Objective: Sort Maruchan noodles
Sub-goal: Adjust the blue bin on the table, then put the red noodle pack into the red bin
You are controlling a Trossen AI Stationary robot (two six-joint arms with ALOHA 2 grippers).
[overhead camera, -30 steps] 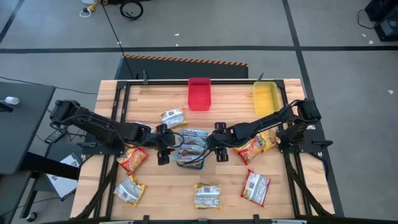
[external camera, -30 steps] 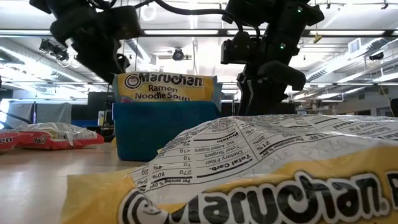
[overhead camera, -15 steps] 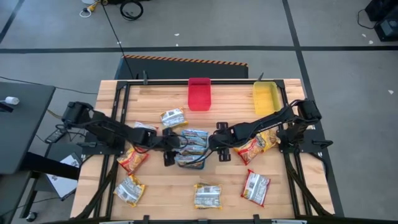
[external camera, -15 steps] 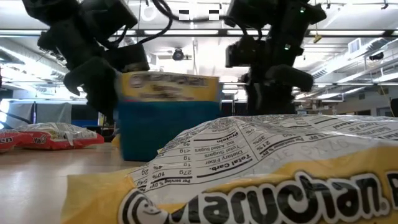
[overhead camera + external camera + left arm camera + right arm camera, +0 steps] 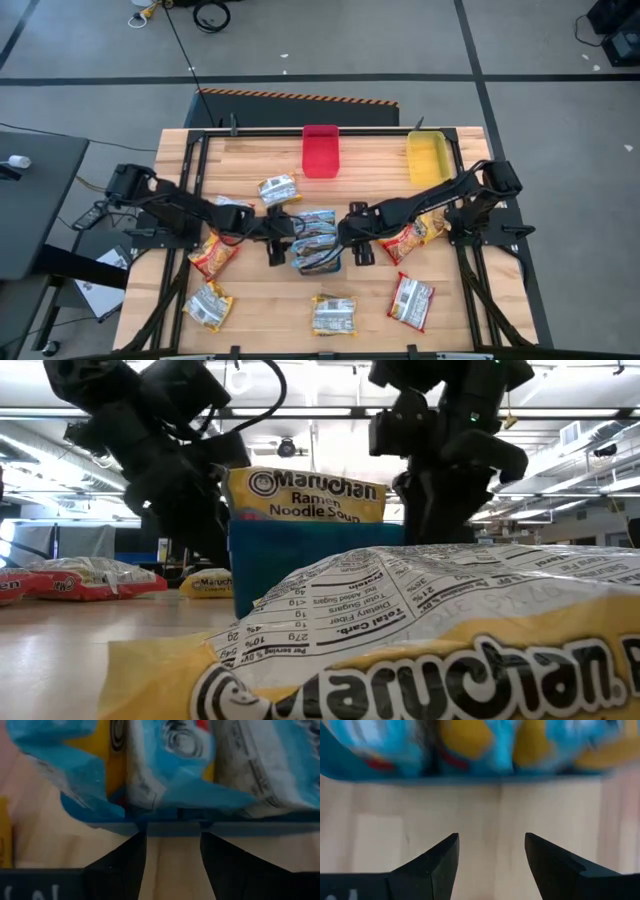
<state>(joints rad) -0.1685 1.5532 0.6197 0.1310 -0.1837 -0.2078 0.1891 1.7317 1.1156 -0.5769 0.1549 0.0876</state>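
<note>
A blue tray (image 5: 322, 266) stands at the table's middle, holding several blue-silver Maruchan noodle packets (image 5: 316, 230) on edge; one label (image 5: 305, 496) shows above its wall (image 5: 310, 570). My left gripper (image 5: 284, 246) is open at the tray's left side. My right gripper (image 5: 352, 248) is open over bare wood just right of the tray, with nothing between its fingers (image 5: 440, 857); the tray's wall (image 5: 470, 779) lies a little beyond them. Loose packets lie flat on the table: red-orange ones (image 5: 213, 255) (image 5: 411, 300) (image 5: 415, 233) and yellow ones (image 5: 208, 304) (image 5: 332, 315) (image 5: 278, 188). My left gripper has its two open fingertips (image 5: 140, 839) up against the lower edge of the blue tray's left wall (image 5: 170, 822). The fingers come from the table's left, slanting down. Nothing is between them. The tray stands flat on the table.
An empty red tray (image 5: 320, 152) and an empty yellow tray (image 5: 428, 160) stand at the table's far edge. In the low view a yellow packet (image 5: 420, 640) lies right in front of the camera. Bare wood shows between the far trays and the arms.
My left gripper has come down and moved toward the table's right, up against the blue tray. The tray with its packets has slid toward the right and turned a little. My right gripper has kept almost still.
</note>
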